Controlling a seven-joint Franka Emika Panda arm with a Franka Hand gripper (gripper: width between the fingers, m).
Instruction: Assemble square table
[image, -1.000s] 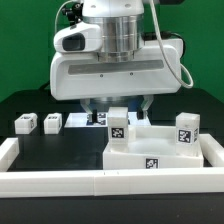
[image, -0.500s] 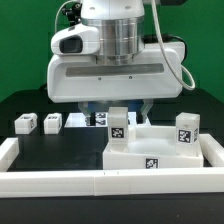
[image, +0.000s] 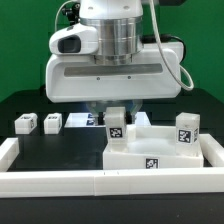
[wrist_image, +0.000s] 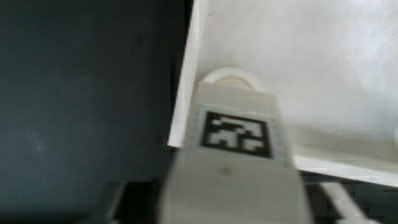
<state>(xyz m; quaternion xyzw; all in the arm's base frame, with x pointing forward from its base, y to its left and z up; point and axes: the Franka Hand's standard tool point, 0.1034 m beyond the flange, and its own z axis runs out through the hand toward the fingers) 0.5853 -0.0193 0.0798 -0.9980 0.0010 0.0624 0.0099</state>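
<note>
Jaws that stood wide a moment ago have drawn in: in the exterior view my gripper (image: 117, 108) now brackets the upright leg (image: 117, 125), which stands on the tabletop slab (image: 150, 158). I cannot tell whether I pinch it yet. A second leg (image: 187, 128) stands at three o'clock of it, while the outer loose leg (image: 24, 123) and inner loose leg (image: 52, 121) wait at nine. In the wrist view the leg (wrist_image: 228, 140) sits centred between my jaws beside the slab's rim (wrist_image: 285, 60), so I judge the grip should land square.
</note>
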